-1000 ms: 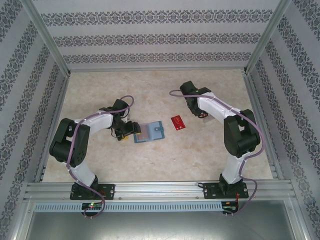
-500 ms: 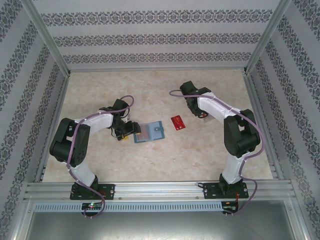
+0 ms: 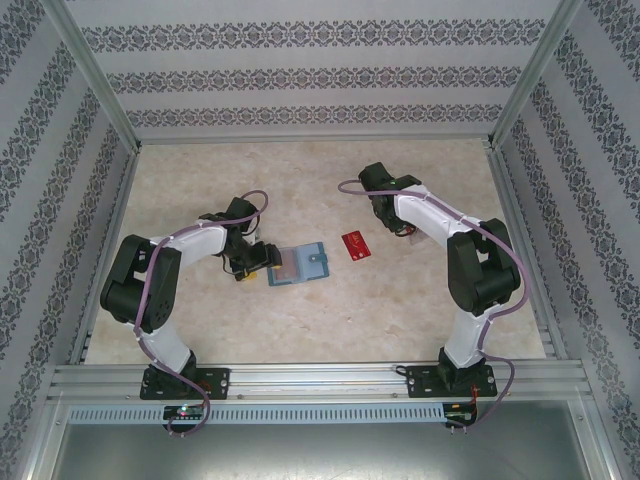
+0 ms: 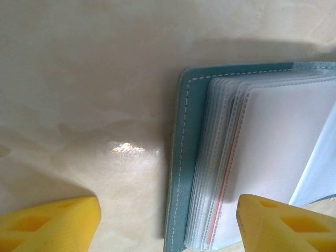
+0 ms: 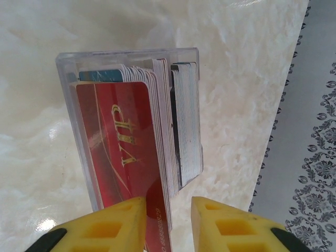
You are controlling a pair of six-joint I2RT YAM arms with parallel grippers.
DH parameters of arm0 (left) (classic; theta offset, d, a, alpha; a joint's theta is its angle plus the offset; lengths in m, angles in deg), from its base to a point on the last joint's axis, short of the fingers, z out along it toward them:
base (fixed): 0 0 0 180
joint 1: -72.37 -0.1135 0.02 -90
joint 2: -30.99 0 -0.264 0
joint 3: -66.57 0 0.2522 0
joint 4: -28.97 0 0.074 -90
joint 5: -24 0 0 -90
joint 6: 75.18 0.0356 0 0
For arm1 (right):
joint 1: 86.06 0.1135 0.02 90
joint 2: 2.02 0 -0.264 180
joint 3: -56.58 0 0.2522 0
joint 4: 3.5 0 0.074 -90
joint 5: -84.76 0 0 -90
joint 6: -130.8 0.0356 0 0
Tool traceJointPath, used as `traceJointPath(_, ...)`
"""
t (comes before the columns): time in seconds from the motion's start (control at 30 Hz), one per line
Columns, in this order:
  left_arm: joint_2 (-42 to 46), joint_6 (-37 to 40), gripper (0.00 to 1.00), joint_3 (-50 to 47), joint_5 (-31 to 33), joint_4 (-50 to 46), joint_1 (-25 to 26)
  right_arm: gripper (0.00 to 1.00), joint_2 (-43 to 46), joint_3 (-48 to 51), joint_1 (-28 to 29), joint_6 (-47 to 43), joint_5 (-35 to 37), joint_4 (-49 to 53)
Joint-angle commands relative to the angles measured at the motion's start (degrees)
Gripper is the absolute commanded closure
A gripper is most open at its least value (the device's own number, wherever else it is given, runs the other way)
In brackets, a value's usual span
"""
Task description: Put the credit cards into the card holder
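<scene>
The card holder [image 3: 298, 263] lies open at mid-table, teal cover [image 4: 186, 157] down and clear sleeves [image 4: 273, 157] fanned up. My left gripper [image 3: 252, 264] is open at its left edge; one yellow finger is over bare table, the other over the sleeves [image 4: 168, 210]. A red credit card [image 3: 357, 244] lies flat just right of the holder. My right gripper [image 3: 402, 229] is open astride the near end of a stack of credit cards [image 5: 163, 131] with a red VIP card [image 5: 115, 142] in front. Its left finger [image 5: 105, 226] touches the red card; the right finger [image 5: 236, 226] stands clear.
The stacked cards stand on edge in a clear plastic box [image 5: 79, 105] on the marble-patterned table [image 3: 300, 190]. Patterned walls with metal frame posts [image 3: 515, 190] close in the table, and the right wall runs near the box.
</scene>
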Motion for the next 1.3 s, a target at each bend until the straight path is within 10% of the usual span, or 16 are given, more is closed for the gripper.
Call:
traceJointPath(0.0, -5.87, 2.25, 0.28, -2.92, -5.14, 2.88, 1.15, 0.76, 1.65, -0.52, 0.20, -0.05, 1.66, 0.33)
traceJointPath(0.67, -5.01, 3.12, 0.28, -2.52, -5.20, 1.68, 1.18, 1.00, 6.47, -3.01, 0.39, 3.95, -7.50, 4.37)
traceJointPath(1.27, -0.76, 5.67, 0.28, -1.12, -4.72, -2.13, 1.12, 1.00, 14.97, 7.89, -0.50, 40.12, -68.96, -9.88)
